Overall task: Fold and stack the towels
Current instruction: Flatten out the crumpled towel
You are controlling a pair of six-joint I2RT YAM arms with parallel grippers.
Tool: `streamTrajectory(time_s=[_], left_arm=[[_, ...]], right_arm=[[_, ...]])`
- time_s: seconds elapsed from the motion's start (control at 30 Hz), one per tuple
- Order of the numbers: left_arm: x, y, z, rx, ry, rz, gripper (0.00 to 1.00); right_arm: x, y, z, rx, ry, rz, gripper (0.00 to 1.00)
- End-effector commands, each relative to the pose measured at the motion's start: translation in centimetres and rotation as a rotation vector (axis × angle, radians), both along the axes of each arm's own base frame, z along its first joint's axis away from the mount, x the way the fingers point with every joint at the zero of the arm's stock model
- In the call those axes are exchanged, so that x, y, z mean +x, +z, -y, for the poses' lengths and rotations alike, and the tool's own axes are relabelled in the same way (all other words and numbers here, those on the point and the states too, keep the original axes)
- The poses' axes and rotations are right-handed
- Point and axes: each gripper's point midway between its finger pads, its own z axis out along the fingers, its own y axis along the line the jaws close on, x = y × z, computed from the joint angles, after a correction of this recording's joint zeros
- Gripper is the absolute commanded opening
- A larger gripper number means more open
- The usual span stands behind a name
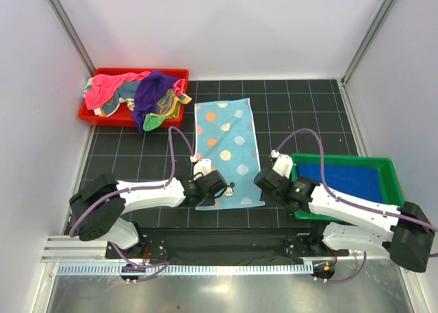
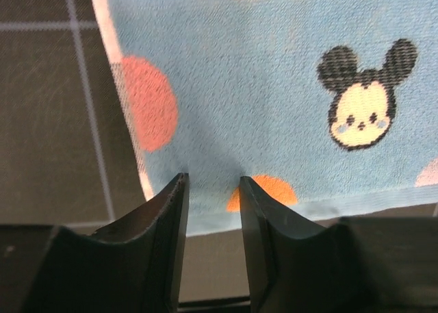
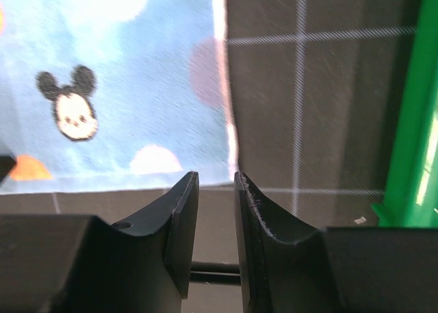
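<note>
A light blue towel with coloured polka dots (image 1: 226, 145) lies spread flat on the dark gridded mat, its long side running away from the arms. My left gripper (image 1: 222, 189) is open and empty, its tips just over the towel's near edge by the near left corner; the towel (image 2: 274, 87) fills the left wrist view behind my gripper (image 2: 212, 183). My right gripper (image 1: 261, 183) is open and empty at the towel's near right corner (image 3: 137, 73), jaws a little apart (image 3: 217, 179). A royal blue towel (image 1: 342, 179) lies flat in the green tray (image 1: 342, 159).
A red tray (image 1: 89, 114) at the back left holds a heap of crumpled towels, pink (image 1: 109, 85) and purple (image 1: 154, 94) on top. The green tray's wall (image 3: 410, 121) stands close to the right of my right gripper. White walls enclose the mat.
</note>
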Motion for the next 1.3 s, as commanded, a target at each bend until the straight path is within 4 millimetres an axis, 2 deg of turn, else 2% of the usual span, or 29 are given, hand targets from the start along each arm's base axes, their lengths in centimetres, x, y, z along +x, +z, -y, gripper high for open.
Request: streamTrajectory(time_s=[0.0, 0.03, 0.1, 0.13, 0.17, 0.2, 0.23, 0.3, 0.43, 0.7, 0.87, 0.9, 1.0, 1.07, 1.27], left_arm=[[-1.0, 1.4, -1.0, 0.023, -0.012, -0.019, 0.40], [-0.6, 2.2, -1.1, 0.017, -0.011, 0.006, 0.41], [0.1, 3.7, -0.4, -0.006, -0.017, 0.040, 0.44], [0.5, 4.3, -0.1, -0.012, -0.018, 0.052, 0.45], [0.8, 4.7, 0.0, -0.009, -0.019, 0.066, 0.45], [1.4, 5.4, 0.6, -0.019, -0.021, 0.079, 0.46], [1.7, 5.6, 0.7, -0.017, -0.020, 0.084, 0.46], [2.5, 5.5, 0.9, -0.011, -0.014, 0.077, 0.46], [3.8, 4.8, 1.7, -0.008, -0.015, 0.060, 0.46], [4.3, 1.8, 2.3, 0.015, -0.015, -0.001, 0.46], [3.3, -0.5, 1.5, 0.053, -0.014, -0.050, 0.45], [3.1, -0.8, 1.2, 0.056, -0.010, -0.053, 0.45], [2.5, -1.2, 0.5, 0.047, -0.010, -0.060, 0.45], [2.1, -1.2, 0.3, 0.041, -0.013, -0.066, 0.45], [0.9, -1.3, -0.2, 0.028, -0.034, -0.087, 0.45]], right_arm=[[2.2, 2.1, -2.7, 0.011, 0.052, 0.063, 0.35], [2.9, 2.2, -3.8, 0.011, 0.065, 0.062, 0.35], [3.3, 1.8, -4.6, -0.017, 0.091, 0.047, 0.35], [3.8, 2.5, -5.4, -0.009, 0.099, 0.053, 0.35], [4.1, 1.3, -5.6, -0.047, 0.103, 0.021, 0.35], [4.2, 1.1, -5.8, -0.059, 0.116, 0.012, 0.35], [4.7, 1.3, -6.5, -0.057, 0.126, 0.010, 0.35], [5.4, 0.5, -6.6, -0.085, 0.116, -0.009, 0.35], [5.6, -1.1, -6.8, -0.077, 0.119, -0.060, 0.34], [4.6, -4.9, -5.6, -0.148, 0.092, -0.148, 0.36], [3.4, -6.7, -4.5, -0.178, 0.060, -0.204, 0.35], [2.7, -7.3, -3.8, -0.191, 0.056, -0.222, 0.34], [1.4, -7.7, -2.5, -0.186, 0.040, -0.237, 0.34], [1.0, -6.9, -2.2, -0.166, 0.032, -0.230, 0.34], [-1.6, -6.5, -0.3, -0.203, 0.048, -0.314, 0.35]])
